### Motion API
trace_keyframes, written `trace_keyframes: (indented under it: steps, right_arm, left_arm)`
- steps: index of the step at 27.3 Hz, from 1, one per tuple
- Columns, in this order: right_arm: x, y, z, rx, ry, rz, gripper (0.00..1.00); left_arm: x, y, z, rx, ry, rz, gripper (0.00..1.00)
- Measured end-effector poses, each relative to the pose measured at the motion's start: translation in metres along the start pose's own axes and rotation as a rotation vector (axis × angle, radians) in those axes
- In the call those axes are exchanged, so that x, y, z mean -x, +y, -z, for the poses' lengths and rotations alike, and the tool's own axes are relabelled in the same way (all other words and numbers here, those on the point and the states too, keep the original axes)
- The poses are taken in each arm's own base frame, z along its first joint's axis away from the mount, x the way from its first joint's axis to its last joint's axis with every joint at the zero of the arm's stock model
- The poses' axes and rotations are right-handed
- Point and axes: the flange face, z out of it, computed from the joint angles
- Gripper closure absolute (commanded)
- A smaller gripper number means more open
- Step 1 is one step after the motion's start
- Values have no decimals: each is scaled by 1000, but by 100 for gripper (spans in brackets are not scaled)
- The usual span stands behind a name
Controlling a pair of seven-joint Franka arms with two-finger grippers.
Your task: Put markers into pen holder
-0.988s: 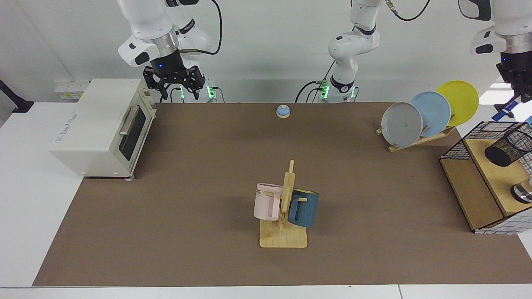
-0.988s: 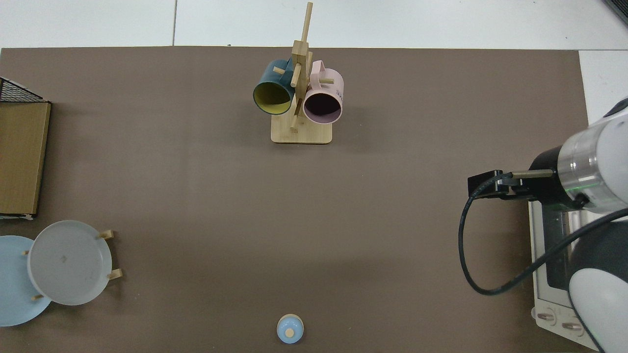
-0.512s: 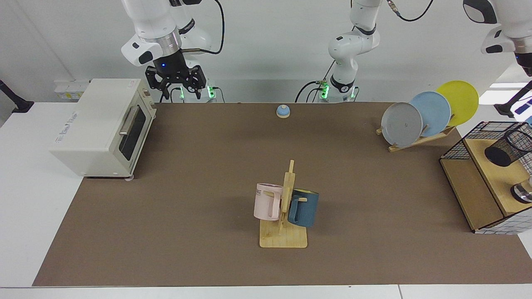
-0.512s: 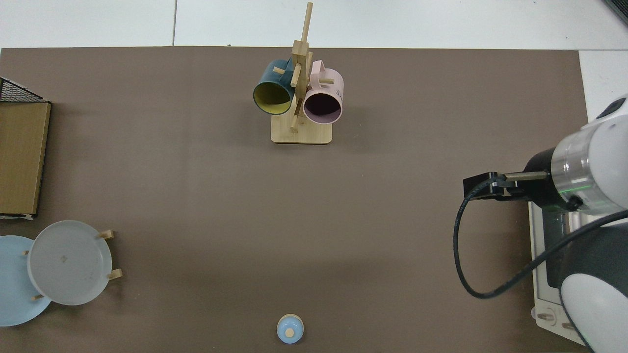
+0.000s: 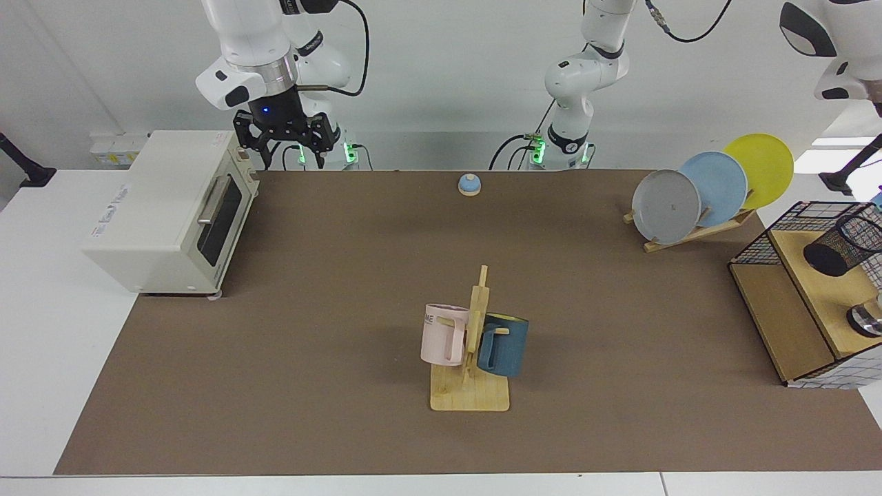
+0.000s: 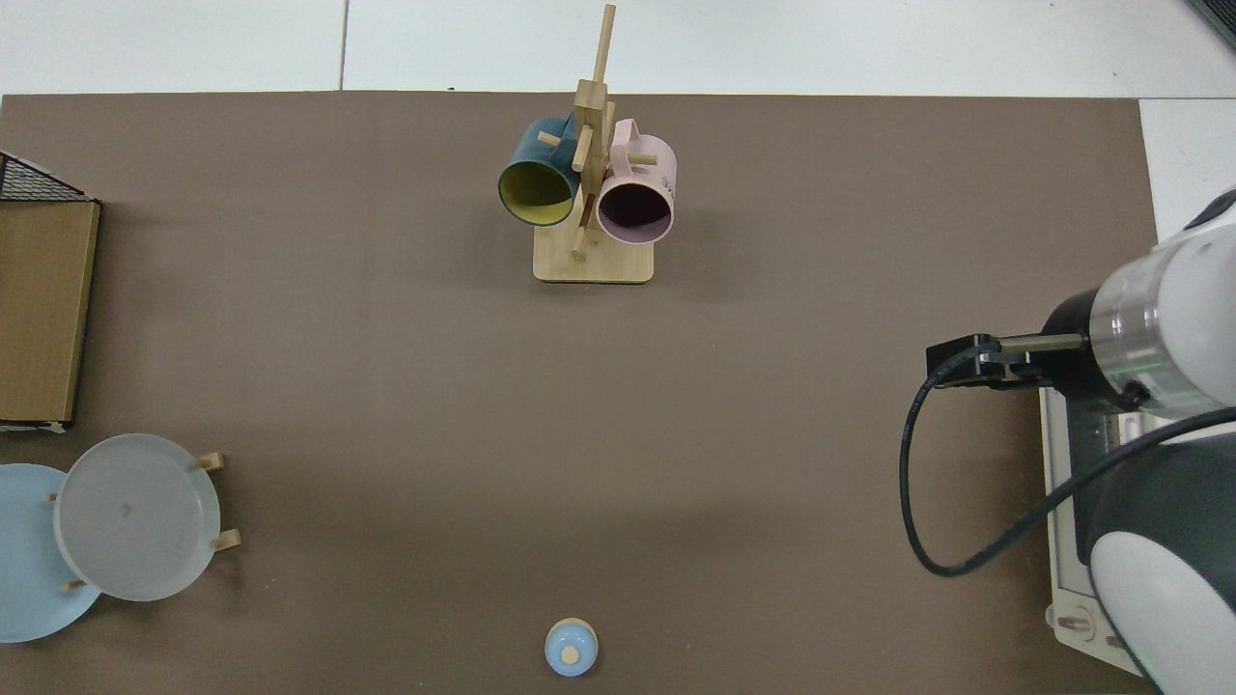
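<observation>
My pen holder [image 5: 841,246] sits far right, contents unclear. 3 plates [image 5: 713,187], 2 mugs [image 5: 475,341]. My right gripper [image 5: 282,148] spread, empty; left unseen.

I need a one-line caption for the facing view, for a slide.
Right gripper open beside the toaster oven; left gripper out of frame above the pen holder; mug tree at centre.

Readable lettering

Pink mug [image 5: 444,334] shows the letters "ME"; print on the toaster oven [image 5: 165,210] is too small to read.
</observation>
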Motion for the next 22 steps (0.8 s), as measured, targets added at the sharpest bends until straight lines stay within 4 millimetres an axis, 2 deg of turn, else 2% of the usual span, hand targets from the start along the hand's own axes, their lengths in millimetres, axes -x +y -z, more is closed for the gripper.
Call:
trace_keyframes:
  steps: [4, 12, 22]
  right_arm:
    - [-1, 3, -1, -1, 2, -5, 1]
    - [-2, 4, -1, -2, 7, -9, 1]
    - [-3, 9, 0, -4, 13, -19, 1]
  left_arm:
    - [-4, -4, -15, 13, -14, -23, 100]
    - [3, -2, -76, 22, -7, -36, 100]
    - [-3, -1, -102, 50, 3, -60, 100]
